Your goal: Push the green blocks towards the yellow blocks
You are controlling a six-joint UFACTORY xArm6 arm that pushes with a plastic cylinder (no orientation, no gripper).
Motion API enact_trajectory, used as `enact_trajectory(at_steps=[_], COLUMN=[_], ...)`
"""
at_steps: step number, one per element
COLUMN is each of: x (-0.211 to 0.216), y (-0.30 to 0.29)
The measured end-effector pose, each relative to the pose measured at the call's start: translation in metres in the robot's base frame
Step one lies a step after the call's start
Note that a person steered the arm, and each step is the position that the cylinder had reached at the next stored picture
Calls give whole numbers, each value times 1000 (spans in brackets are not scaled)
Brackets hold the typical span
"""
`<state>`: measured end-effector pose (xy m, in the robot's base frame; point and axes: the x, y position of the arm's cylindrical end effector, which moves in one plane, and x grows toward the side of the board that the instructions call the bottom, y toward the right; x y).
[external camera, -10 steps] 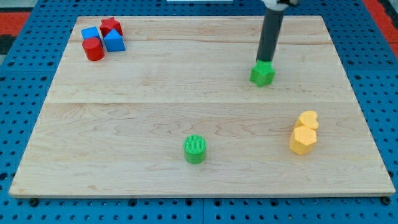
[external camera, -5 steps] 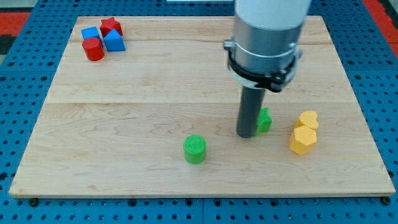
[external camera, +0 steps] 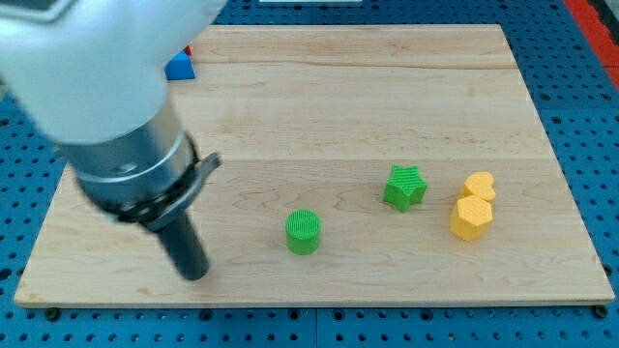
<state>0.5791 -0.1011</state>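
A green star block [external camera: 404, 188] lies right of centre, a short gap left of two touching yellow blocks: a yellow heart [external camera: 479, 186] above a yellow hexagon [external camera: 471, 218]. A green cylinder [external camera: 303, 232] stands lower, near the middle. My tip [external camera: 194, 274] rests on the board at the lower left, well left of the green cylinder and touching no block.
The arm's big grey body [external camera: 106, 97] fills the upper left and hides most of the red and blue blocks; only a blue block [external camera: 179, 67] shows. The wooden board [external camera: 319, 97] lies on a blue pegboard [external camera: 590, 116].
The green star was pushed down to beside the yellow blocks. My tip then left it and swept across to the lower left, past the green cylinder.
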Motion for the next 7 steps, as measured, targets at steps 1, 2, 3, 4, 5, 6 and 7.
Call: enact_trajectory(at_steps=[1,2,3,4,5,6,7], x=[-20,-29,-37,-47,-51,-69,-62], y=[79,114,110,102,122,179,165])
